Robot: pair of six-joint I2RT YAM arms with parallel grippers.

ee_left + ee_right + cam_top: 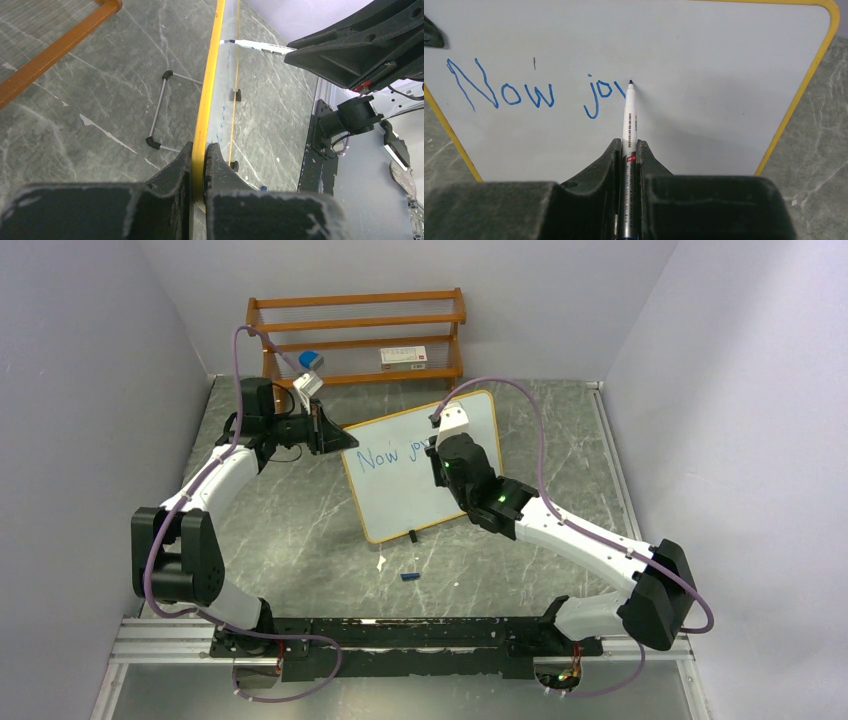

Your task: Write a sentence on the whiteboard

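Two tools clamped: left tool pinches whiteboard frame, board upright on worktop. Right wrist view reads sentence "Now jo"; right tool grips marker, tip on board.

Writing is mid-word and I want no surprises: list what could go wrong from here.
1. The left tool pinches only the whiteboard by its thin yellow edge. Pressure from the marker could pivot the board or make it slip out.
2. The right tool holds the marker low on its barrel, with the tip far out. It might tilt in the grip and distort the blue lettering.
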